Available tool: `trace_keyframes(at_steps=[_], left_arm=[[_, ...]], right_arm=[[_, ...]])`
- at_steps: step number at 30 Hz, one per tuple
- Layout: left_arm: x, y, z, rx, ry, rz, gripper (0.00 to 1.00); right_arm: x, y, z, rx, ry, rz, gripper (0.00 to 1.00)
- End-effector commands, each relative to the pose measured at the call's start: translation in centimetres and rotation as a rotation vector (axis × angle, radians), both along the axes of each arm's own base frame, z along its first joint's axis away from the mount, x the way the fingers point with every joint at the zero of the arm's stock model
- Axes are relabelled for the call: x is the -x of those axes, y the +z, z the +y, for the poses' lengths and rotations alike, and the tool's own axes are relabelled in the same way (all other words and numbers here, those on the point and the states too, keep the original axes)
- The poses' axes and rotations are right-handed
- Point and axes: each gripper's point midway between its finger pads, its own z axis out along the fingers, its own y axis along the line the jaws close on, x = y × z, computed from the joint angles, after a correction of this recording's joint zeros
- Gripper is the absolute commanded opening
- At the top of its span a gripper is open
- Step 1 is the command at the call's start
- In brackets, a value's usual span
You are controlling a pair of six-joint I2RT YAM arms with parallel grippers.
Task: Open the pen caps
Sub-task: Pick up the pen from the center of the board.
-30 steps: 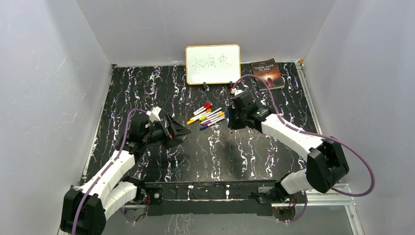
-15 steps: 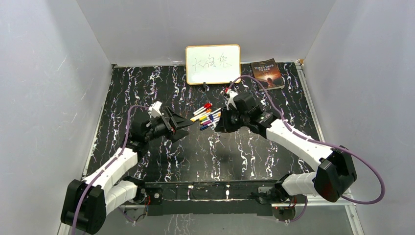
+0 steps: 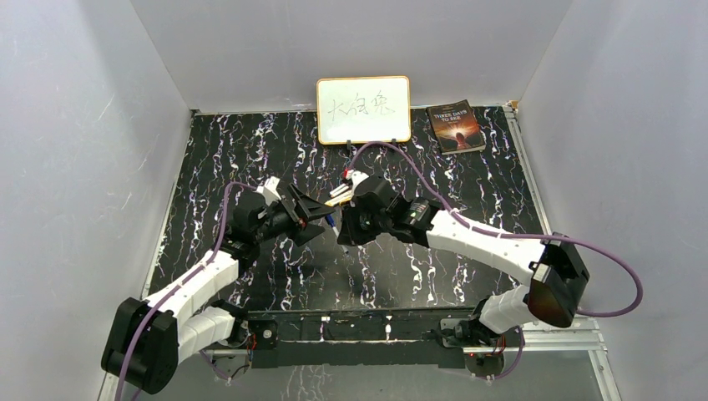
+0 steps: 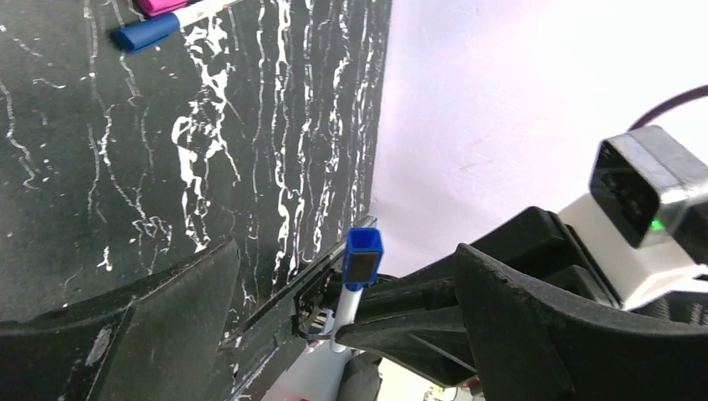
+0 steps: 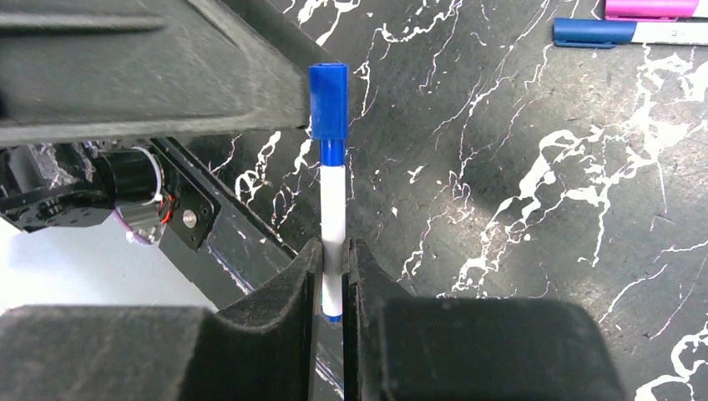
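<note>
My right gripper (image 5: pixel 332 251) is shut on the white barrel of a pen (image 5: pixel 332 200) and holds it above the table. The pen's blue cap (image 5: pixel 328 102) sticks out beyond the fingers. My left gripper (image 4: pixel 344 251) stands open, and that blue cap (image 4: pixel 363 257) lies between its two wide-apart fingers without being pinched. One left finger (image 5: pixel 150 75) reaches up to the cap's side. In the top view the two grippers, left (image 3: pixel 313 219) and right (image 3: pixel 345 225), meet at mid-table. Other pens (image 3: pixel 336 197) lie behind them, mostly hidden by the right arm.
A blue-capped pen (image 5: pixel 618 32) and a pink-capped one (image 5: pixel 651 8) lie on the black marbled table. A small whiteboard (image 3: pixel 363 109) and a book (image 3: pixel 456 126) stand at the back edge. Grey walls close in the table on three sides.
The right arm has swung left with the blue-capped pen, away from the pen cluster and up to the left gripper. The left gripper has edged right and stayed open.
</note>
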Motion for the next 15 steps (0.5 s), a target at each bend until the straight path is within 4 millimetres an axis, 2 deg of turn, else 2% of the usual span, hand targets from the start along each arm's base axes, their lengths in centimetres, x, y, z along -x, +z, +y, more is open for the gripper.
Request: trace_keyframes(at_steps=[1, 7, 15], left_arm=[[-0.6, 0.3, 0.2, -0.065, 0.042, -0.023, 0.98], [-0.5, 0.2, 0.1, -0.094, 0.042, -0.032, 0.94], [-0.1, -0.3, -0.1, -0.134, 0.022, -0.042, 0.76]], right_arm=[[-1.3, 2.2, 1.2, -0.023, -0.057, -0.048, 0.0], [-1.1, 2.1, 1.9, -0.032, -0.046, -0.036, 0.0], [-0.3, 1.6, 2.7, -0.06, -0.005, -0.005, 0.0]])
